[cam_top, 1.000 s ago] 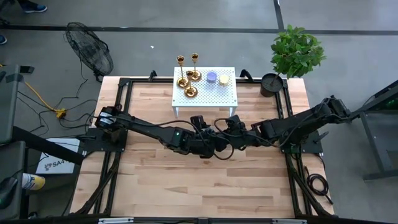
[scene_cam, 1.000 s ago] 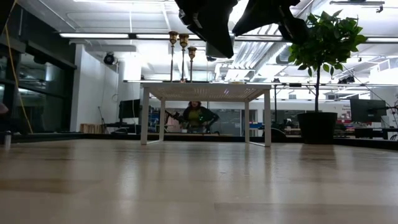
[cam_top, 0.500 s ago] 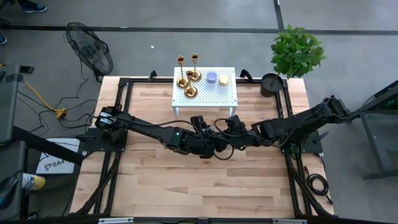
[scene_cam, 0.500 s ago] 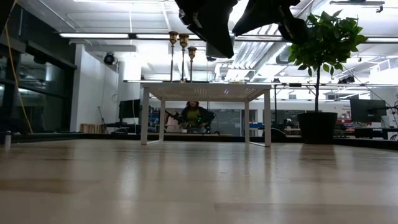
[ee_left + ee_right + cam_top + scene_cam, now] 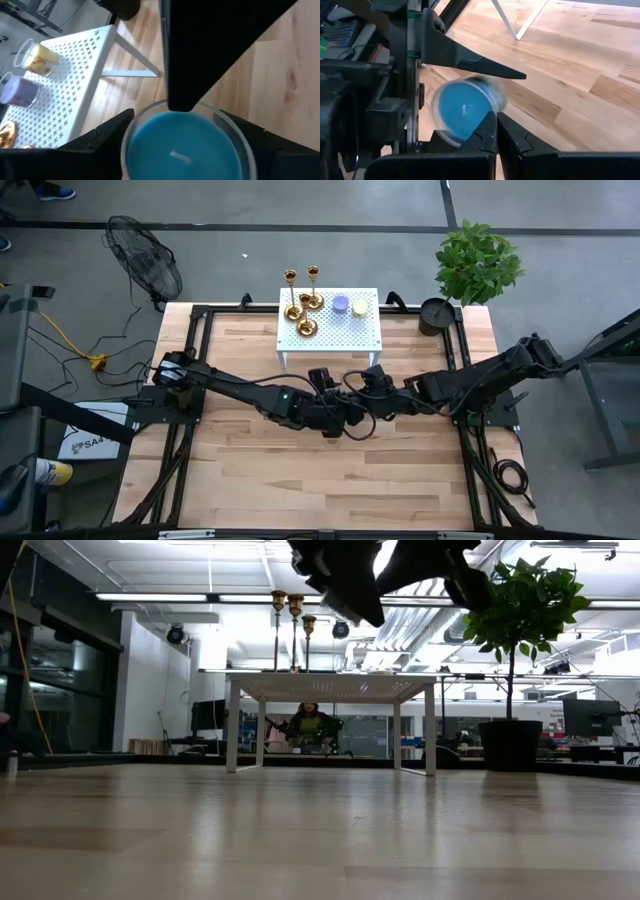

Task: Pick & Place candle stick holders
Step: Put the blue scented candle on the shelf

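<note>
Blue candle [image 5: 182,145] between left jaws

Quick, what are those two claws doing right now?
Left gripper: jaws closed around the blue candle jar, holding it.
Right gripper: jaws shut, holding nothing.

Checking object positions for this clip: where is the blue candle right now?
The blue candle sits between the fingers of the left claw, raised above the wooden table mid-table, in front of the white stand.
</note>
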{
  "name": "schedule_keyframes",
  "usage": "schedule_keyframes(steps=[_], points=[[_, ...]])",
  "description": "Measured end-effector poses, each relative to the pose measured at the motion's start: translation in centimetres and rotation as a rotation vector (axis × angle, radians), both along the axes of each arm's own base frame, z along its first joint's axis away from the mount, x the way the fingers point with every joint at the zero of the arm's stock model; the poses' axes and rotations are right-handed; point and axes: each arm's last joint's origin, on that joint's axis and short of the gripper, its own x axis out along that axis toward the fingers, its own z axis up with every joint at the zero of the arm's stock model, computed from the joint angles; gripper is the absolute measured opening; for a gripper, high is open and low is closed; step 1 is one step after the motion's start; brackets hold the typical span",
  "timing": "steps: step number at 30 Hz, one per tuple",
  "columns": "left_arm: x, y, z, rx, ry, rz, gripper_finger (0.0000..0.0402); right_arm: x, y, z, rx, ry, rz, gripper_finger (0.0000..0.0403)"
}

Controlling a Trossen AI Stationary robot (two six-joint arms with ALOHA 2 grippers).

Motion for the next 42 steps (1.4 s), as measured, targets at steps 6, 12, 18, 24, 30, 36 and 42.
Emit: schedule_keyframes(steps=[6, 12, 18, 24, 30, 36, 42], points=[[0.0, 0.0, 0.0, -0.012, -0.003, -0.009, 0.0300, 0.0, 0.0, 0.0, 0.003, 0.002, 0.006, 0.0001], [0.0, 0.0, 0.0, -0.009, 0.001, -0.007, 0.0310, 0.0, -0.2, 0.0, 0.008, 0.008, 0.008, 0.0001], [-0.2, 0.1, -0.2, 0.015, 0.039, -0.002, 0.0311, -0.1, -0.4, -0.2, 0.007, 0.033, 0.004, 0.0001], [-0.7, 0.3, -0.1, 0.044, 0.066, 0.021, 0.0311, -0.1, -0.8, -0.3, 0.008, 0.043, -0.004, 0.0000], [-1.3, 0.5, 0.1, 0.056, 0.108, 0.021, 0.0311, 0.0, -1.3, -0.3, 0.011, 0.051, -0.007, 0.0000], [-1.5, 0.4, 0.0, 0.040, 0.130, 0.005, 0.0311, -0.5, -1.9, 0.4, -0.001, 0.043, -0.016, 0.0000], [-1.7, 0.6, -0.1, 0.066, 0.151, 0.020, 0.0311, -1.5, -2.6, 0.6, -0.012, 0.091, -0.035, 0.0000]])
